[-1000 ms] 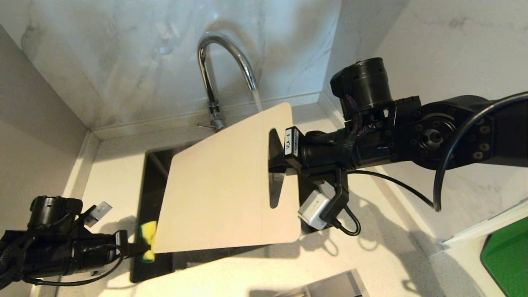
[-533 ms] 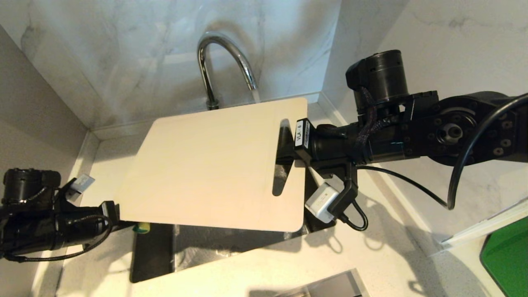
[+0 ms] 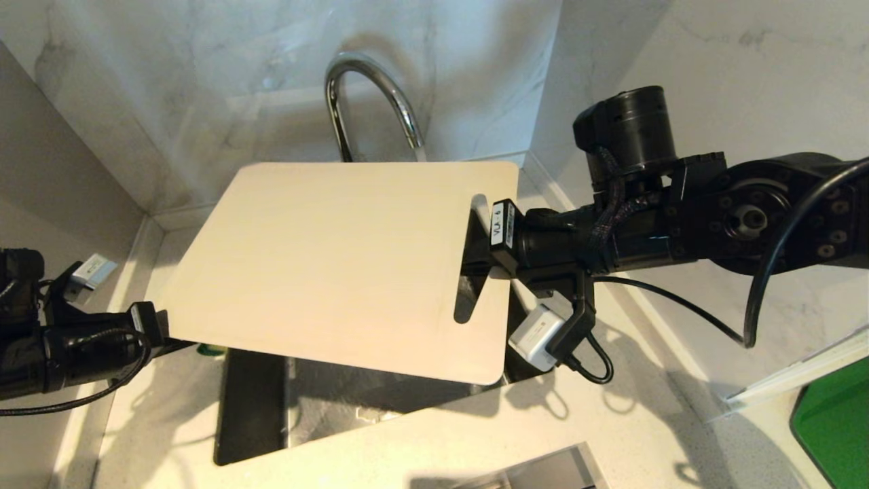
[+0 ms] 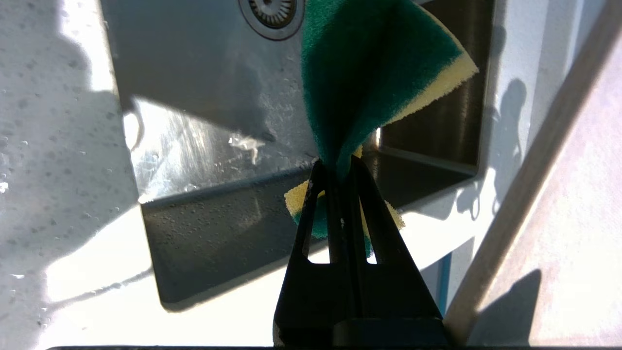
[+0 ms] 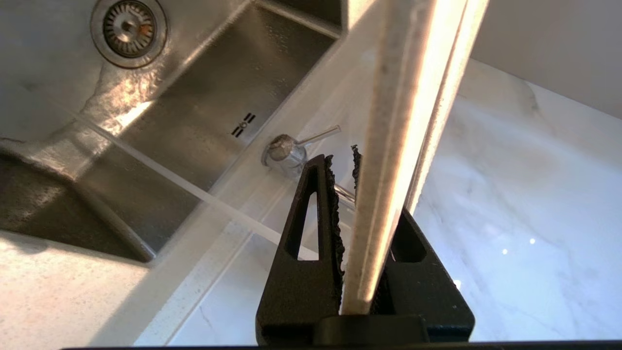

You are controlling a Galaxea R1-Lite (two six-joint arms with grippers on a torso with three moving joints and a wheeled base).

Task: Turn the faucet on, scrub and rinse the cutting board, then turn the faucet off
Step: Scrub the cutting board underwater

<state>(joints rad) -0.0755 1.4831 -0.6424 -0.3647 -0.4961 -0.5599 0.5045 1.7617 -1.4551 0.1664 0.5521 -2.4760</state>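
- My right claw [image 3: 475, 261] holds the cutting board [image 3: 339, 261] by its short end, just beside the long handle slot. The jaws stand narrow, and in the right wrist view the thin edge of the board sits between the two rough pads.
- The board hangs in the air over the sink [image 3: 251, 407], clearly tilted, and it hides the base of the faucet [image 3: 370, 102] from the head view.
- I judge the board stiff and rather light: pale cream plastic, smooth, thin, with rounded corners. It does not bend, although I hold it only at one end.
- Water is running; in the right wrist view a thin stream crosses in front of the sink. A wet plastic board will be slippery, I think, and a grip at one end gives it a long lever, so it can turn in the jaws when something pushes on the far side.
- The best place to hold seems to be the strip beside the slot, where I am now.
- My left claw [image 4: 340, 170] is closed on a sponge [image 4: 369, 73]: green rough face, yellow soft foam, pinched into a fold. It is low at the left edge of the board.
- The sink is brushed steel with a round drain; the desk [image 3: 421, 448] is pale speckled stone.
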